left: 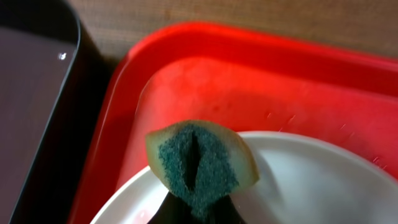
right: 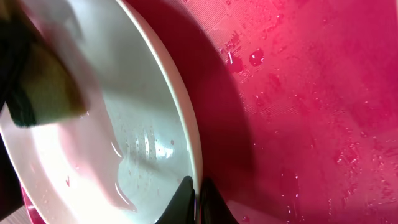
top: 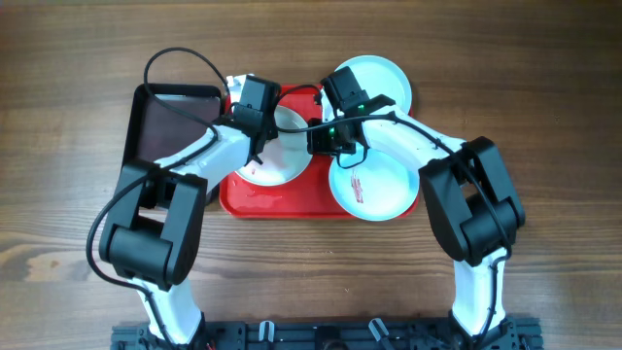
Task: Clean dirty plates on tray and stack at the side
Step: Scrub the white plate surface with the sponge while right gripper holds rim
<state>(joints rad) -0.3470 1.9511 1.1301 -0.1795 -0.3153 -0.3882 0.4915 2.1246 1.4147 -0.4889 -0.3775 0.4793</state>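
The right pincer (right: 195, 200), in its own camera, is nipped tight on the rim of the white plate (right: 143, 118), with the wet red tray (right: 298, 93) alongside. The left pincer (left: 199, 211) squeezes a folded sponge (left: 200, 163) (green face outward) just ahead of it, over that plate. Only overhead shows the turquoise plates (top: 389, 194) flanking the right pincer's wrist.

White arms (top: 206, 154), black joints (top: 155, 233), black cables (top: 175, 52).

overhead: white plate (top: 272, 173) partly covered by left arm (top: 209, 151) and right arm (top: 408, 141), its smears not to tell | red tray (top: 292, 204) far rim partly hidden under the same arms | left wrist: left gripper (left: 196, 211) cut by bottom edge, only dark tips show under sponge (left: 199, 162) | right wrist: right gripper (right: 199, 198) cut by bottom edge, sponge blurred at left edge
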